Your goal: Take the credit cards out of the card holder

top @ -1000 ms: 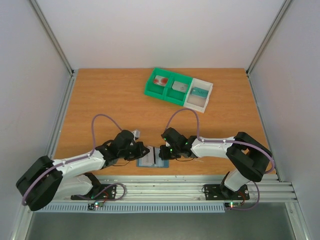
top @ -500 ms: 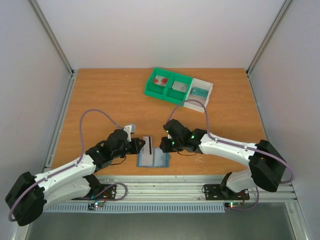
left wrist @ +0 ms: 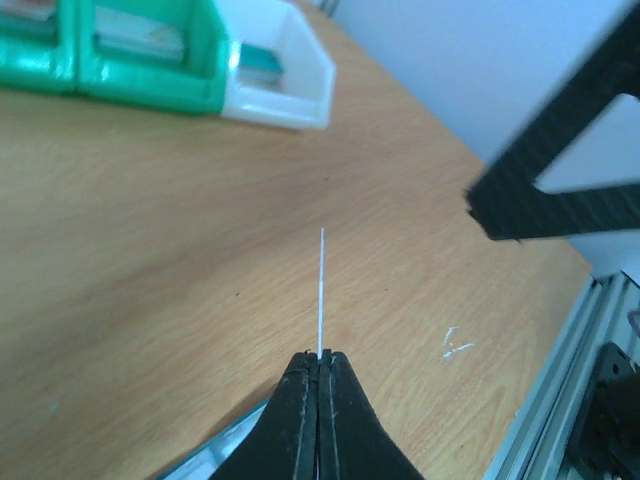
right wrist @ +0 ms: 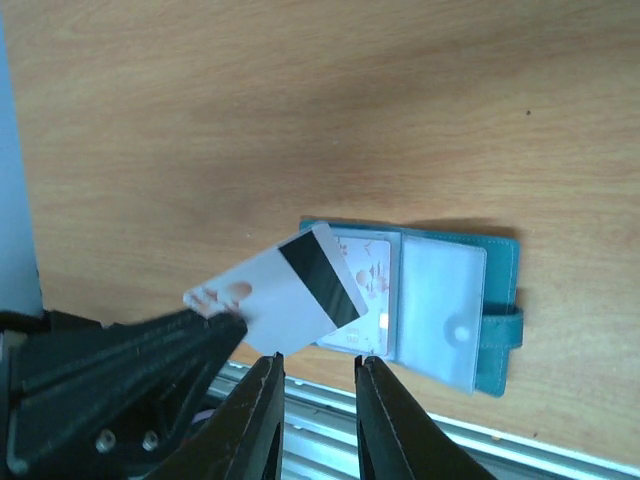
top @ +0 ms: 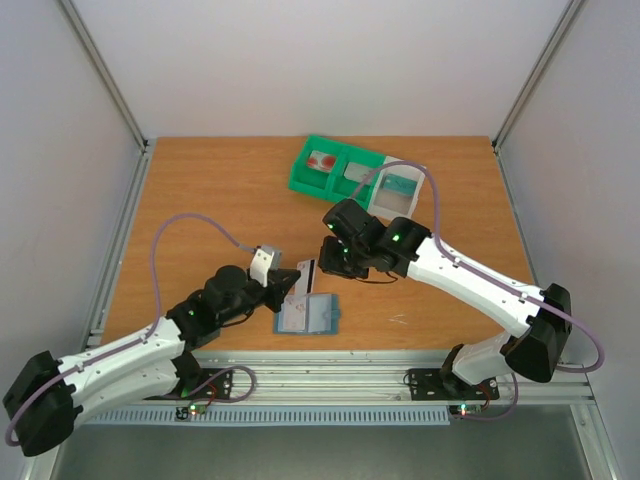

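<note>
The blue-grey card holder (top: 308, 316) lies open near the table's front edge; it also shows in the right wrist view (right wrist: 440, 300). Its left pocket holds a white card with red marks (right wrist: 368, 288). My left gripper (top: 292, 282) is shut on a white card (top: 309, 276) with a black stripe and red marks, held above the holder's left half. That card shows flat in the right wrist view (right wrist: 270, 305) and edge-on in the left wrist view (left wrist: 321, 290), sticking out of the left gripper (left wrist: 319, 356). My right gripper (top: 331, 262) is open and empty above the holder, as the right wrist view (right wrist: 318, 362) shows.
A tray stands at the back with two green compartments (top: 332, 178) and a white one (top: 393, 203). It holds a white-and-red card (top: 322, 160), a grey card (top: 358, 172) and a teal card (top: 400, 185). The metal rail (top: 330, 385) runs along the front edge.
My left gripper has lifted the white card up out of the holder, which now lies open. My right arm has risen and moved back from the holder, its gripper empty.
</note>
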You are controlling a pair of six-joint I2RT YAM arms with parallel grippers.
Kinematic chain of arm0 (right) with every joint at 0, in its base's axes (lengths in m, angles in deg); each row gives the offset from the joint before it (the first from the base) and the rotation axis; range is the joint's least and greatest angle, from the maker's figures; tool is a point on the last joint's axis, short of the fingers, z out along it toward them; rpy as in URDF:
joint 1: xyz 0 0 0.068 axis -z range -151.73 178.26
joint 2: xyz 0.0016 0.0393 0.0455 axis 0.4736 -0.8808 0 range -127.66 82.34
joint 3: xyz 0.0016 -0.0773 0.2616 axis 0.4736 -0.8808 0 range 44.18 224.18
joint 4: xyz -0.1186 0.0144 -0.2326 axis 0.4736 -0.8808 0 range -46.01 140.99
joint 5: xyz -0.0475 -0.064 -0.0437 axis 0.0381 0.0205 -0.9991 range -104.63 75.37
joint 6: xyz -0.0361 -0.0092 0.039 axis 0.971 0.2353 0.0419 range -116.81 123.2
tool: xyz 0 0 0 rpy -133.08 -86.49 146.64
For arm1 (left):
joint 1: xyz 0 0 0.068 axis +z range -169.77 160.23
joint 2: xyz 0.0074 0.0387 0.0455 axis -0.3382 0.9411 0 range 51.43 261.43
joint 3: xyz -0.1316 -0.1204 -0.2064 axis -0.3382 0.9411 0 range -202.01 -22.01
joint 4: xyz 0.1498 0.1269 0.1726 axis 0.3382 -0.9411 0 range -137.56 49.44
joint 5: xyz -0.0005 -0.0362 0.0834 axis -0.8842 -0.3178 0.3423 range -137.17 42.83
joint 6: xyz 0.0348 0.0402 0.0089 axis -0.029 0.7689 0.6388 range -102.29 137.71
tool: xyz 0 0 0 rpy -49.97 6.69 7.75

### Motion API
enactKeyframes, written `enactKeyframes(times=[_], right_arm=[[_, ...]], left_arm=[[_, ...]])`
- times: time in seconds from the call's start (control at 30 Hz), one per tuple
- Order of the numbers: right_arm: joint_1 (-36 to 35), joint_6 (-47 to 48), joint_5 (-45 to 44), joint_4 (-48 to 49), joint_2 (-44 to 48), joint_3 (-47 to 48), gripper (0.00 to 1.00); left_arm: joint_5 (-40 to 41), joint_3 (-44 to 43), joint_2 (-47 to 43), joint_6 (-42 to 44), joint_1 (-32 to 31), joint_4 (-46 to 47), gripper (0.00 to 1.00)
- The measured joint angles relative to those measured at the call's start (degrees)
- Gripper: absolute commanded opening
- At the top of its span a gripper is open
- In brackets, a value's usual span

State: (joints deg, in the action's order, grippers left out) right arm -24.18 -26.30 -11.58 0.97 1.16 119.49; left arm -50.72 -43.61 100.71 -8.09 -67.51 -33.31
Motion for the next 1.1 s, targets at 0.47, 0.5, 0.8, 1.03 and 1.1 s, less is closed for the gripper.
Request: enactKeyframes(times=[0.47, 0.5, 0.8, 1.03, 1.1], right_arm=[[0.66, -14.60, 1.75, -6.54, -0.09, 3.32, 0.24], [0.70, -15.43, 1.92, -6.71, -0.11, 3.54, 0.24], [0.74, -19.30, 4.42, -7.37, -2.54, 6.05, 0.21], [0.74, -20.17, 8.13, -6.14, -5.51, 6.05, 0.20], [0.74, -20.39, 8.66, -5.84, -6.23, 6.05, 0.18]], left_arm=[[0.68, 3.91, -0.09, 12.50, -5.38, 10.27, 0.00], [0.70, 4.07, -0.09, 13.07, -5.77, 10.64, 0.00], [0.26, 4.81, -0.07, 17.14, -7.10, 12.81, 0.00], [0.09, 4.81, -0.07, 18.16, -7.10, 13.20, 0.00], [0.15, 4.87, -0.07, 18.53, -7.15, 13.07, 0.00]])
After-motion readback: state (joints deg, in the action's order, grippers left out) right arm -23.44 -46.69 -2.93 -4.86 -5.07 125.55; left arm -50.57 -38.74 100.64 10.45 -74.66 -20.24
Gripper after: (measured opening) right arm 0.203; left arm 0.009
